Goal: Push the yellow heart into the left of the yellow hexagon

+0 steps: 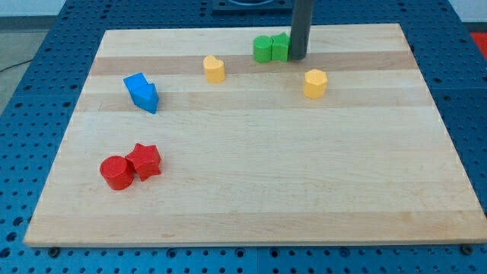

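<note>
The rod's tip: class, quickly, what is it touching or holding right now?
My tip: holds nothing; it has no hand. It sits against the right side of the green blocks, apart from the yellow heart.

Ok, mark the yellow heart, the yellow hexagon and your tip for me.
yellow heart point(214, 68): camera view, middle of its top face.
yellow hexagon point(315, 82): camera view, centre of the block.
my tip point(297, 58): camera view, the rod's very end, at the green blocks' right side.

Bright, even overhead light — soft short shadows, sharp focus, no glare.
</note>
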### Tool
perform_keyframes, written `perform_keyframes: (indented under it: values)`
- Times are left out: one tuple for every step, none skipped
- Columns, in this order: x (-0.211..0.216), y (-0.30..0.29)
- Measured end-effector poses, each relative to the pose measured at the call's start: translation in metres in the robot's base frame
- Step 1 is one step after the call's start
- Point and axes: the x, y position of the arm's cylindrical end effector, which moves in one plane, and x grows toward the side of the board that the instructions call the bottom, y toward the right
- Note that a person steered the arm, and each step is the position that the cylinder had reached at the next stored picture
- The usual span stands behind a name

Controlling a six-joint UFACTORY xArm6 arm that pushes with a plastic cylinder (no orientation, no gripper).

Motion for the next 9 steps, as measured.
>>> perform_keyframes:
  values:
    - [0.000,0.000]
    - [0.015,-0.001]
    - [0.048,-0.009]
    - [0.070,-0.040]
    - [0.070,-0.072]
    - [0.073,-0.111]
    - [0.096,-0.146]
    - [0.084,-0.182]
    - [0.047,-0.205]
